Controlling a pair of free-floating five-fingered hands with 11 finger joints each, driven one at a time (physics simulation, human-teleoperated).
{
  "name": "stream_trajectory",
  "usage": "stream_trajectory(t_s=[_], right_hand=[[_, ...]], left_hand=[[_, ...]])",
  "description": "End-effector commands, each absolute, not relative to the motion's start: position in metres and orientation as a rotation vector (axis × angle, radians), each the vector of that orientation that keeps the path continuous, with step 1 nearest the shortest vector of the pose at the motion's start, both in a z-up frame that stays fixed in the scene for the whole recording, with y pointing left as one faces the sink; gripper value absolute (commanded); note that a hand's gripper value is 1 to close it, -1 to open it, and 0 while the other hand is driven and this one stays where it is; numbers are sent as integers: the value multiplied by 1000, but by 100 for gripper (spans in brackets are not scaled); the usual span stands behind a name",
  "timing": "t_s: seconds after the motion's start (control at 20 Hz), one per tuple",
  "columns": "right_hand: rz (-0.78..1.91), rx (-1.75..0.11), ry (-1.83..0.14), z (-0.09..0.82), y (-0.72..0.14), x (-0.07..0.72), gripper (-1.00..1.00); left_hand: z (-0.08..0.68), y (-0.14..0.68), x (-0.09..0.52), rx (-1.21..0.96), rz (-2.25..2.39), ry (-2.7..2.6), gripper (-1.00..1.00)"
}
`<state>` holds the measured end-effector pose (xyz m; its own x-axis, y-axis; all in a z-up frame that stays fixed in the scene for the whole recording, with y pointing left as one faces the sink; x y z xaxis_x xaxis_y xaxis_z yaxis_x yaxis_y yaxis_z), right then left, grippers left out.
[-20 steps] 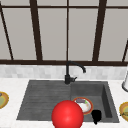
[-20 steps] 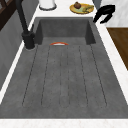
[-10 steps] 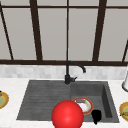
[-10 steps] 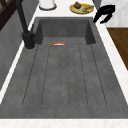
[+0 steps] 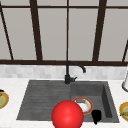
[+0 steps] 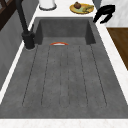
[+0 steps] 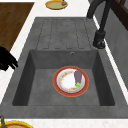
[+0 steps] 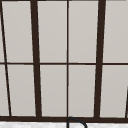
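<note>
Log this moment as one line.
hand: hovering at sink front edge, holding nothing | plate: in basin | ball: foreground

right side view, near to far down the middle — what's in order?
Yellow plate at the near edge → red-rimmed plate in the sink basin → drain hole → ribbed drainboard → far yellow plate. A black hand hovers at the left.

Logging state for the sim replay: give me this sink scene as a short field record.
right hand: open, holding nothing, at the basin's front edge
sink: basin right, drainboard left
red-rimmed plate: on basin floor, carrying a dark purple vegetable
faucet: behind the sink, black
red ball: low in the front view
left yellow plate: counter, left of sink
right yellow plate: counter, right of sink
</note>
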<state>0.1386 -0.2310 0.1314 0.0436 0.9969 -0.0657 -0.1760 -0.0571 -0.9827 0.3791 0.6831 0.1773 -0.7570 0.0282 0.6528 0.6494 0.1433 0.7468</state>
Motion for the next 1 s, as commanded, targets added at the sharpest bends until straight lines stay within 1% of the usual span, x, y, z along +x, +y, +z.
stream_trajectory(t_s=[0.0,0.4,0.95], right_hand=[[1295,-1146,-1014,131,-231,139,0],[1295,-1146,-1014,131,-231,139,0],[1295,-1146,-1014,131,-231,139,0]], left_hand=[[159,690,390,-652,-1642,-1949,-100],[135,707,413,-674,-1643,-1952,-100],[156,737,405,-680,-1635,-2026,-100]])
